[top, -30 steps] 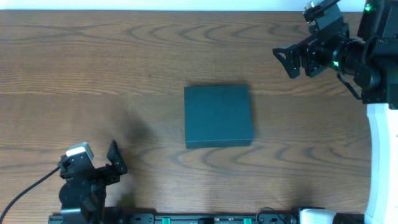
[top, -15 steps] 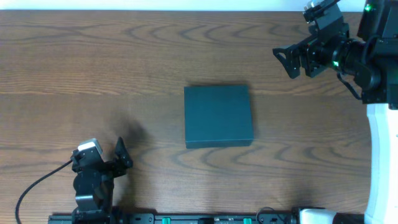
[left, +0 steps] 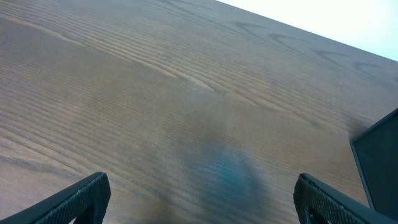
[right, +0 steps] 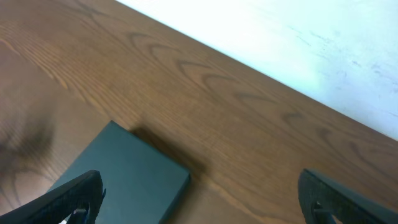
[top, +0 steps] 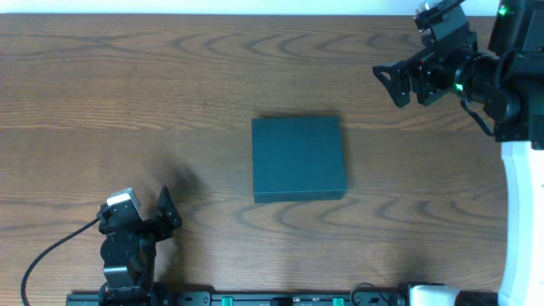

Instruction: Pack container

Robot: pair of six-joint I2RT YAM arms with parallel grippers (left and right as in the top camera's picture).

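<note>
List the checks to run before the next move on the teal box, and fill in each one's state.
1. Container open for packing: not ok, its top lies flat and shut.
2. Hinge side known: cannot tell.
3. Left tool open and empty: ok.
4. Right tool open and empty: ok.
5. Both tools apart from the Container: ok, neither touches it.
6. Things to pack in view: not ok, none shows on the table.
</note>
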